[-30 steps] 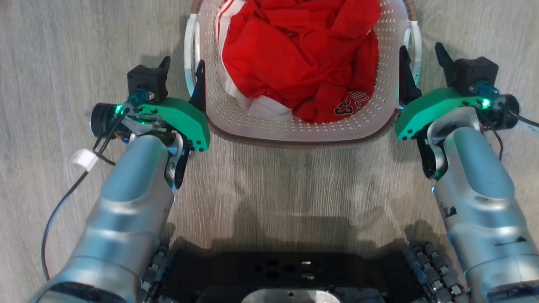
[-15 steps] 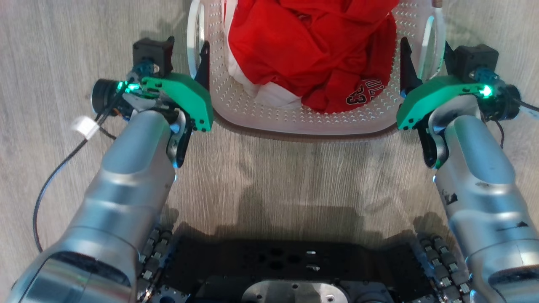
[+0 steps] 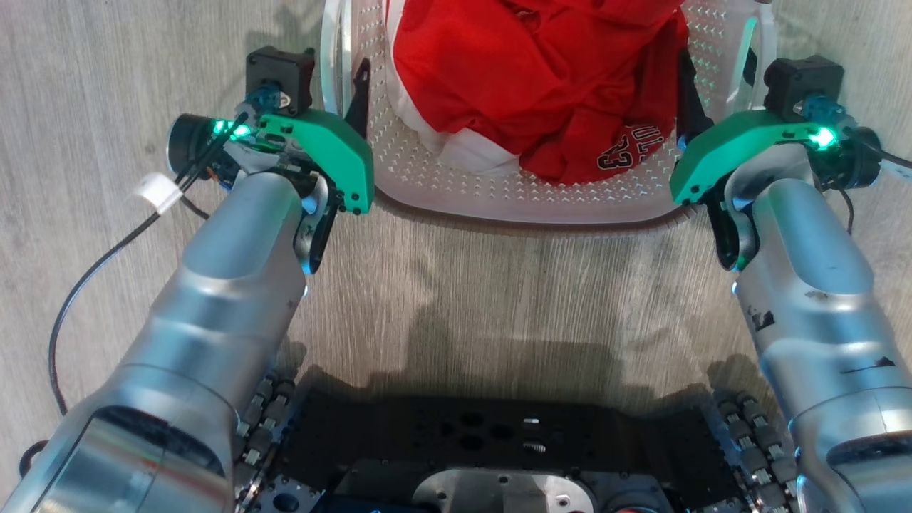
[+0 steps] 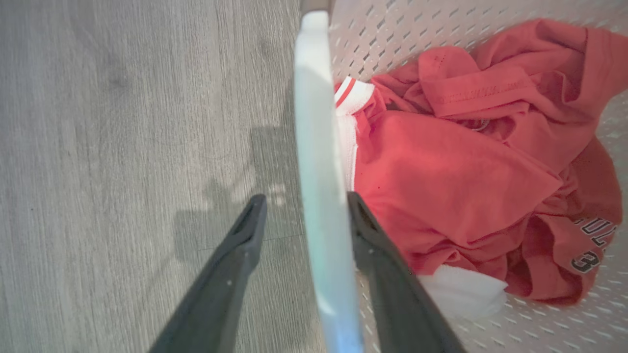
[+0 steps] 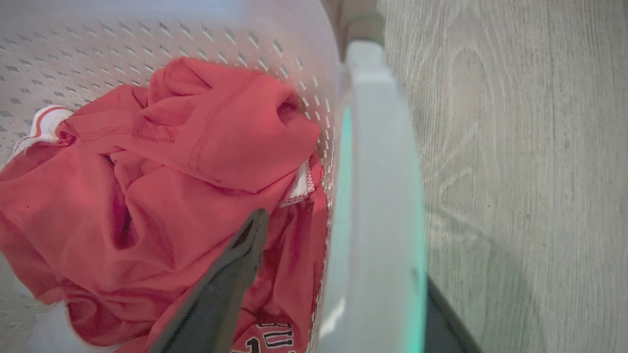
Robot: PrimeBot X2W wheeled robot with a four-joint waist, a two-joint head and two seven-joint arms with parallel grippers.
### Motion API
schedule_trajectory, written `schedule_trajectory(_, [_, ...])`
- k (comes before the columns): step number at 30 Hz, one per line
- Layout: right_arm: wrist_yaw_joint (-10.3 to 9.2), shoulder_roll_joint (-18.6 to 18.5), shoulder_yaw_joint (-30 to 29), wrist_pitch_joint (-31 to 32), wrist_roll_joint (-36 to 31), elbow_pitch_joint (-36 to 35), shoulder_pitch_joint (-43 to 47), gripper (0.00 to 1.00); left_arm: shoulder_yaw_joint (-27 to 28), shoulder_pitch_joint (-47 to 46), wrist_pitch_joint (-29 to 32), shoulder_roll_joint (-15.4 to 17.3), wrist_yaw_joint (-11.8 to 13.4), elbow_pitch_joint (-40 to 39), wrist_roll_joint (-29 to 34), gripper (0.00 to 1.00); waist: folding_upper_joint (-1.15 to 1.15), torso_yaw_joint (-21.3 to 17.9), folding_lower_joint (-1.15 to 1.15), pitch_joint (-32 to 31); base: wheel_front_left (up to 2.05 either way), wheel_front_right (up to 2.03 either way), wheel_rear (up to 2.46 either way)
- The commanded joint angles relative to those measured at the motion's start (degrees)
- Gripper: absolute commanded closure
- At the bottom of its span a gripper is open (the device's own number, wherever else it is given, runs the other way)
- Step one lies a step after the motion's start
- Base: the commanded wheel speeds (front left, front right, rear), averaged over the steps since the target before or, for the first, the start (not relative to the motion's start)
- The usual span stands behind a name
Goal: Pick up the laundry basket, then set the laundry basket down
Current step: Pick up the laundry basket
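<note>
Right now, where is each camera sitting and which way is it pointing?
Head view: on the head, facing down at the laundry basket and the floor; left forearm, right forearm and base show.
Left wrist view: on the left wrist, looking along the left jaws, which straddle the basket's left handle.
Right wrist view: on the right wrist, looking along the right jaws, which straddle the right handle.
Shared: both wrist views show the red clothes inside the basket.
</note>
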Motion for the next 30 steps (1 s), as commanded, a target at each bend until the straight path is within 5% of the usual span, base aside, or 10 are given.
schedule_trajectory(1, [-0.08,1.0,1.4,-0.7,0.4,-0.4,2.1,0.0,0.2,0.6,-0.4,1.5,0.7,-0.1,-0.8,0.29,0.0,0.1,0.0,0.0,0.0,0.0,0.0])
schedule_trajectory(3, [-0.08,1.0,1.5,-0.7,0.5,-0.1,2.0,0.27,-0.5,0.4,-0.4,1.5,0.8,0.0,-1.4,0.53,0.0,0.1,0.0,-0.1,0.0,0.0,0.0])
schedule_trajectory(4, [-0.08,1.0,1.5,-0.7,0.6,0.1,2.0,0.51,-0.8,0.4,-0.4,1.5,0.8,-0.1,-1.7,0.64,0.0,0.1,0.0,-0.1,0.0,0.0,0.0])
schedule_trajectory(5, [-0.08,1.0,1.5,-0.7,0.6,0.3,1.9,0.6,-1.2,0.4,-0.4,1.5,0.9,-0.2,-2.0,0.92,0.0,0.2,0.0,-0.2,0.0,0.0,0.0])
schedule_trajectory(6, [-0.08,1.0,1.6,-0.7,0.6,0.6,1.8,0.68,-1.5,0.5,-0.4,1.5,1.0,-0.2,-2.3,1.0,0.0,0.2,0.0,-0.3,0.0,0.0,0.0])
schedule_trajectory(9, [-0.08,1.0,1.6,-0.7,0.7,1.2,1.6,1.0,-2.3,0.6,-0.4,1.5,0.9,-0.4,-3.0,1.0,0.0,0.2,0.0,-0.7,0.0,0.0,0.0])
schedule_trajectory(30, [-0.08,1.0,4.5,-0.7,3.9,6.5,2.5,1.0,-7.7,4.1,-0.4,1.5,1.2,0.6,-8.8,1.0,0.0,-0.4,0.0,-6.7,0.0,0.0,0.0])
